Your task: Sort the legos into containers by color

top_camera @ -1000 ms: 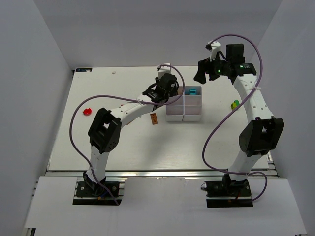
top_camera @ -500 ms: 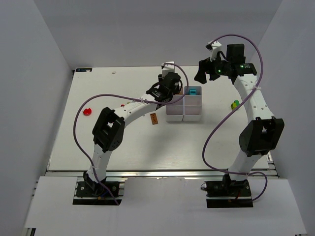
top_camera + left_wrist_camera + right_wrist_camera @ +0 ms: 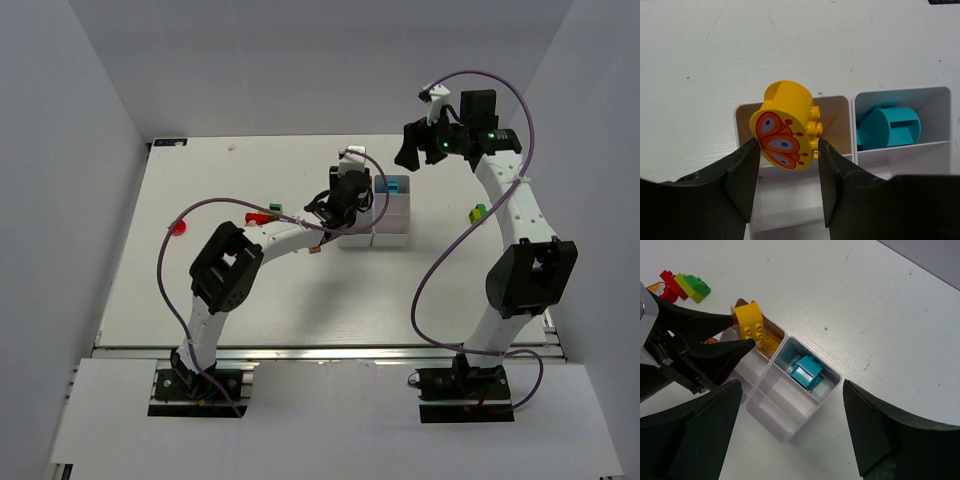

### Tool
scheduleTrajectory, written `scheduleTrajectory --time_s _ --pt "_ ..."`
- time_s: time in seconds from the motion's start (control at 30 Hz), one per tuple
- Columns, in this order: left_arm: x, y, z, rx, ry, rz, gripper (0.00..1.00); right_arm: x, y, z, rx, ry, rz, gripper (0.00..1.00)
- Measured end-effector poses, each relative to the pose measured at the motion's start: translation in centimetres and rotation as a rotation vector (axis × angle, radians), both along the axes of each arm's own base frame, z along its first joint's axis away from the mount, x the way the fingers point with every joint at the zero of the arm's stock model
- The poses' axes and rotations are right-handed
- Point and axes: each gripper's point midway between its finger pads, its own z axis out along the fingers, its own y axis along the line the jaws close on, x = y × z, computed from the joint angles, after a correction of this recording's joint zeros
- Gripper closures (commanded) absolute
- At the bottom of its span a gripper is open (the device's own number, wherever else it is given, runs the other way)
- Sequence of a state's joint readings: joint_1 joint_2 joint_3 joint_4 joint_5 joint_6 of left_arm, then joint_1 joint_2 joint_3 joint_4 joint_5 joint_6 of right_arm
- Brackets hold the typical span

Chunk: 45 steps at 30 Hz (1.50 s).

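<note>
Currently, sorting is at an early stage. The left pincer [image 3: 785, 148] is clamped on a yellow piece [image 3: 787, 125] with a butterfly print. It holds the piece in the air over the tray [image 3: 771, 416], above the compartment at the tray's 11 o'clock corner in the top view. The piece is not yet released.

Done: one teal brick [image 3: 890, 127] lies in the 1 o'clock corner compartment. Yellow studs show low in the 11 o'clock compartment in the right wrist view; I cannot tell whether they belong to the held piece or to a second one already in. The other four compartments look bare.

Left to do, on the surface [image 3: 250, 290]:
- red and green pieces [image 3: 262, 213] touching each other, at 9 o'clock of the tray
- a lone red piece [image 3: 179, 227], further out at 9 o'clock
- an orange piece [image 3: 314, 249], at 8 o'clock, partly under the left arm
- a green piece [image 3: 480, 212], at 3 o'clock

The right pincer [image 3: 790, 390] hangs beyond the tray's 1 o'clock corner, jaws wide apart, holding nothing.

Judgement: most of the job remains.
</note>
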State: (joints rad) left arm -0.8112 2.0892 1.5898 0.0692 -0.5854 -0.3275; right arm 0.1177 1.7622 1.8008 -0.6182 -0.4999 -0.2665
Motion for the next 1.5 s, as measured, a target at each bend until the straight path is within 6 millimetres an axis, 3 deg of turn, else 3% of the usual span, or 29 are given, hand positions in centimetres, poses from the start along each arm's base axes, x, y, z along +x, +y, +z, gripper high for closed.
scheduleTrajectory --time_s 0.4,0.67,0.7,0.83,0.93,1.1,1.37,1.47,1.5 --pt "0.2 -0.5 2.1 0.048 -0.143 0.009 0.84 0.0 -0.4 -0.7 -0.001 0.016 -0.007 0.14" --pt "-0.5 -0.6 1.3 0.071 -0.157 0.004 0.84 0.0 -0.8 -1.1 0.001 0.023 -0.014 0.14" --pt "-0.5 -0.6 1.3 0.068 -0.159 0.005 0.81 0.0 -0.8 -1.0 0.001 0.022 -0.014 0.14" --pt "-0.5 -0.6 1.5 0.064 -0.165 0.011 0.53 0.0 -0.7 -1.0 0.004 0.022 -0.012 0.14" --pt "-0.4 -0.5 1.5 0.065 -0.166 0.017 0.39 0.0 -0.7 -1.0 0.005 0.022 -0.010 0.14" --pt "-0.4 -0.4 1.5 0.064 -0.164 0.020 0.31 0.0 -0.7 -1.0 0.007 0.022 -0.009 0.14" --pt "-0.5 -0.3 1.1 0.065 -0.158 0.022 0.31 -0.1 -0.6 -1.0 0.011 0.022 -0.004 0.14" --pt "-0.6 -0.3 1.2 0.059 -0.154 0.024 0.33 -0.1 -0.6 -0.9 0.012 0.022 -0.004 0.14" --pt "-0.6 -0.3 1.3 0.055 -0.152 0.025 0.39 -0.1 -0.6 -0.9 0.013 0.023 -0.003 0.14"
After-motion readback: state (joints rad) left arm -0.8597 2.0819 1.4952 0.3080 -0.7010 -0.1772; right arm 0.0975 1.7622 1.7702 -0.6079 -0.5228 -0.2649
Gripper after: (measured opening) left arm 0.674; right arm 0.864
